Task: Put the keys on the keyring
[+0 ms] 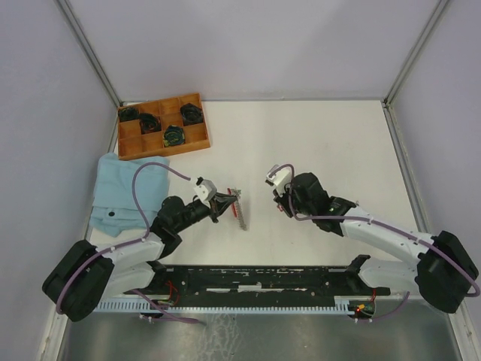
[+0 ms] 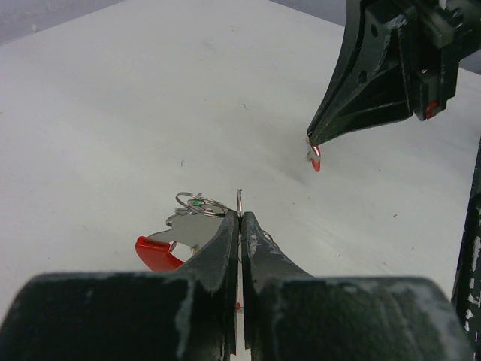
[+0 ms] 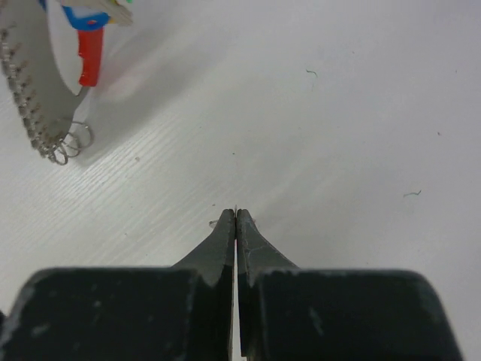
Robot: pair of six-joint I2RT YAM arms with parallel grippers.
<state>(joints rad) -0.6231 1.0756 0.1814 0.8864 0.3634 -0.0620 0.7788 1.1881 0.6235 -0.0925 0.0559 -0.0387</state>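
The left end effector [image 2: 239,216] is fully closed on the thin wire of the keyring [image 2: 198,204]. The red strap [image 2: 156,254] and chain [image 1: 240,214] lie beside it over the counter [image 2: 113,113]. The right end effector [image 2: 313,140] is closed on a small red-headed key [image 2: 315,159], near the keyring but apart from it.

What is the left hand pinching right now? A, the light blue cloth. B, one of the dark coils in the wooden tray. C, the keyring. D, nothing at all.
C: in the left wrist view the left hand is shut on a thin wire loop of the keyring, whose red strap shows just to the left.
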